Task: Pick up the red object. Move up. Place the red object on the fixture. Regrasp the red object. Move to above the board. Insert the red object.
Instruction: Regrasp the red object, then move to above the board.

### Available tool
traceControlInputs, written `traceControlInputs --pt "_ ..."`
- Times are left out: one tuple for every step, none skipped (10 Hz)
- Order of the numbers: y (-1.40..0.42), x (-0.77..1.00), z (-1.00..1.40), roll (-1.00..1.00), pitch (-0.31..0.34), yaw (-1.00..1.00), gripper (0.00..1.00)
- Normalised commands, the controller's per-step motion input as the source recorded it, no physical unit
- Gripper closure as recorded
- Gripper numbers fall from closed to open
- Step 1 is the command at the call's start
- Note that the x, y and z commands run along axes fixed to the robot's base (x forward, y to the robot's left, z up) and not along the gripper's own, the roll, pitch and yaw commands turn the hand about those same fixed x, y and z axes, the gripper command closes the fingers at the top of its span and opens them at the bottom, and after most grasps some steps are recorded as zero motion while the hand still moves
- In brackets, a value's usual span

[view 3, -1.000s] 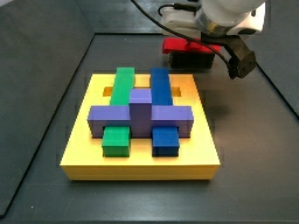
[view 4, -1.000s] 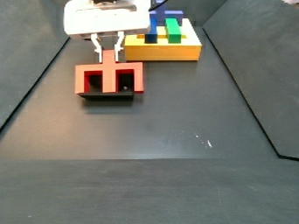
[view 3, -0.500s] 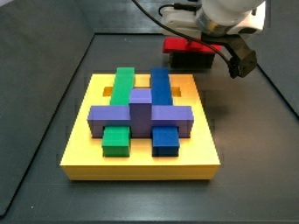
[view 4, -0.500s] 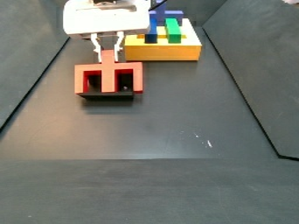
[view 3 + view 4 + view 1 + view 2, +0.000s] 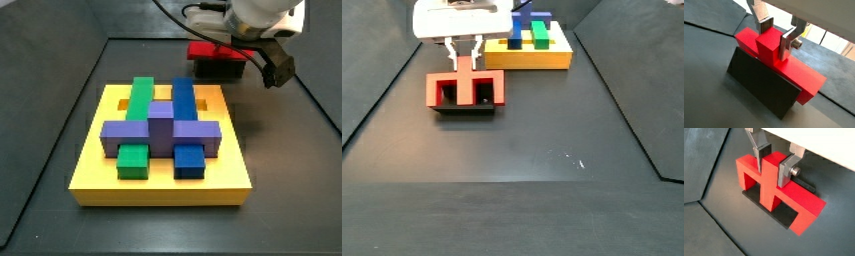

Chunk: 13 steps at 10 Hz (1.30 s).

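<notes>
While the red object (image 5: 774, 190) rests on the fixture (image 5: 465, 108), at about 1 o'clock from the board (image 5: 160, 185), the tool (image 5: 773, 166) straddles its middle prong w/ fingers (image 5: 791, 37) closed on it.

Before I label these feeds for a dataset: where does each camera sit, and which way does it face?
Wrist views: on the arm, looking down at the pincer straddling the red object's middle prong.
Side view: past the board, facing the fixture; pincer body shows.
Side view: opposite end, fixture nearer.
All share the red object.
</notes>
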Motion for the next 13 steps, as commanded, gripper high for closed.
traceControlInputs --pt "0.0 0.0 0.0 0.0 0.0 0.0 1.0" --pt "0.0 0.0 0.0 0.0 0.0 0.0 1.0" --pt "0.0 0.0 0.0 0.0 0.0 0.0 1.0" --pt "0.0 0.0 0.0 0.0 0.0 0.0 1.0" --pt "0.0 0.0 1.4 0.0 0.0 0.0 1.0" --pt "0.0 0.0 1.4 0.0 0.012 0.0 1.0" --pt "0.0 -0.03 1.4 -0.05 0.046 -0.02 1.0" --pt "0.01 -0.02 1.4 -0.04 0.054 -0.01 1.0" --pt "0.0 -0.01 1.4 -0.01 0.08 0.0 1.0" --pt "-0.02 0.0 1.4 0.0 0.086 0.0 1.0" --pt "0.0 0.01 1.4 -0.02 0.09 0.01 1.0" --pt "0.0 0.01 0.86 -0.02 0.09 0.02 1.0" --pt "-0.02 0.03 0.22 0.0 0.09 0.04 1.0"
